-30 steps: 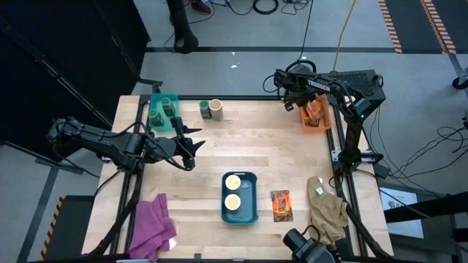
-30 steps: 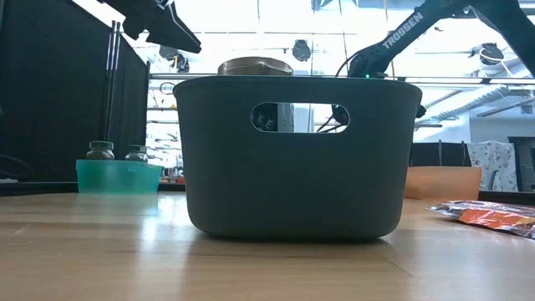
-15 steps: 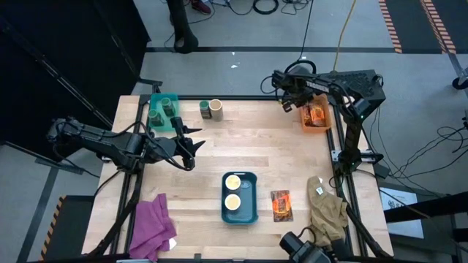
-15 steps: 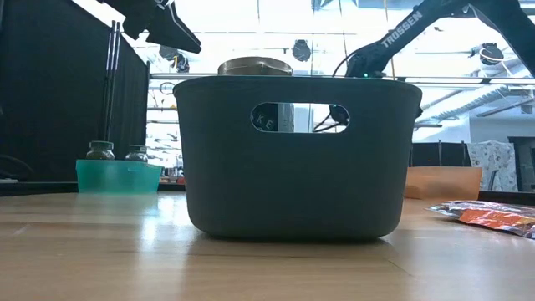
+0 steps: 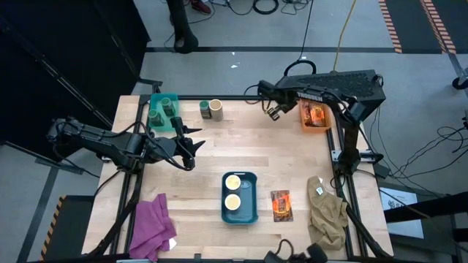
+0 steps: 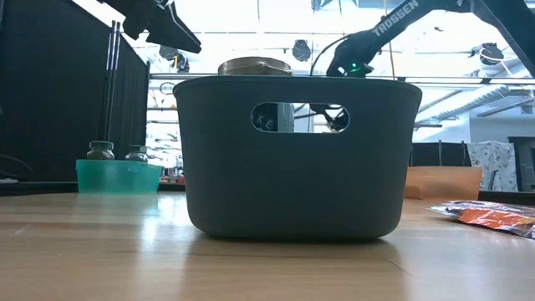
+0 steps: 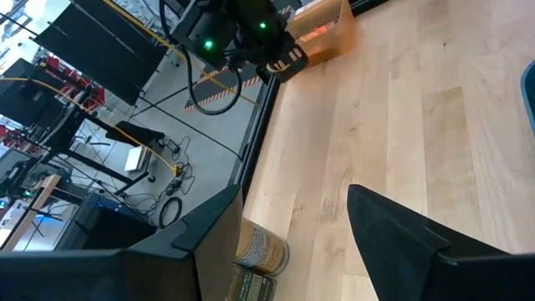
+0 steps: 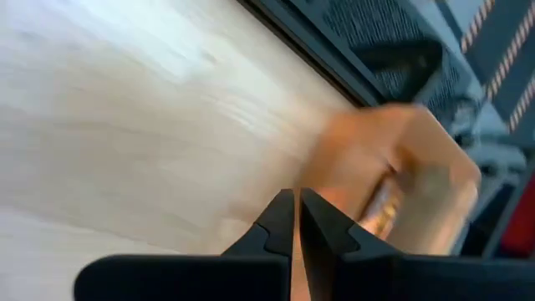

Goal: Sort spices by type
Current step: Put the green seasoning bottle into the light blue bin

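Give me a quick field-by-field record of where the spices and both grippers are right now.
teal bin: two green jars, table's far-left corner
loose jars: two, standing beside the teal bin
blue tray: two cream-topped jars
orange bin: two orange-and-black packets
loose packet: flat on the table, right of the blue tray
left gripper: open, empty, above the table's left side
right gripper: shut, empty, left of the orange bin

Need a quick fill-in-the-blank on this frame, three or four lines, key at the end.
1. The blue bin holds ____ cream-topped jars.
2. One packet lies on the table; two more sit in the ____ bin.
3. The right gripper's fingers are ____.
4. The teal bin holds ____ jars.

Missing: two; orange; shut; green
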Robot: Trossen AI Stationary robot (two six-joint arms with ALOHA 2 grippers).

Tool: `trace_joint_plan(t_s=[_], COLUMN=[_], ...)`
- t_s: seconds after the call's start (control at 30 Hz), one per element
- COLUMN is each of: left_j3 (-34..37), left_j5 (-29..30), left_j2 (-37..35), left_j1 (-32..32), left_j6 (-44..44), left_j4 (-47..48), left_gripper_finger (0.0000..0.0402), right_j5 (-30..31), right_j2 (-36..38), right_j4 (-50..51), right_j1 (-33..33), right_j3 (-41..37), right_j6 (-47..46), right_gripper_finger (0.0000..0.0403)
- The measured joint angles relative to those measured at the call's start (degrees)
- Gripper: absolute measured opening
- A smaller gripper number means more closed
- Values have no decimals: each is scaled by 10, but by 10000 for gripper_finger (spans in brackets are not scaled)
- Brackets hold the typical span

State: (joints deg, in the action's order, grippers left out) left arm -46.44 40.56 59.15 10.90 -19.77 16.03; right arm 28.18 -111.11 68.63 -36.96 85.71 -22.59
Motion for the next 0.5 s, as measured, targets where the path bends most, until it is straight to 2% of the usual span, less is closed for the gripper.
trace_joint_plan(t_s=[0.27,0.5], left_j3=[0,0], left_j5=[0,0], left_j2=[0,0], left_j1=[0,0], left_j6=[0,0], left_j4=[0,-1], left_gripper_finger=[223,223], right_j5=[0,15], right_j2=[0,1], right_j4=[-55,-57], right_j1=[67,146], right_j3=[0,0], right_j6=[53,44], right_gripper_finger=[1,1])
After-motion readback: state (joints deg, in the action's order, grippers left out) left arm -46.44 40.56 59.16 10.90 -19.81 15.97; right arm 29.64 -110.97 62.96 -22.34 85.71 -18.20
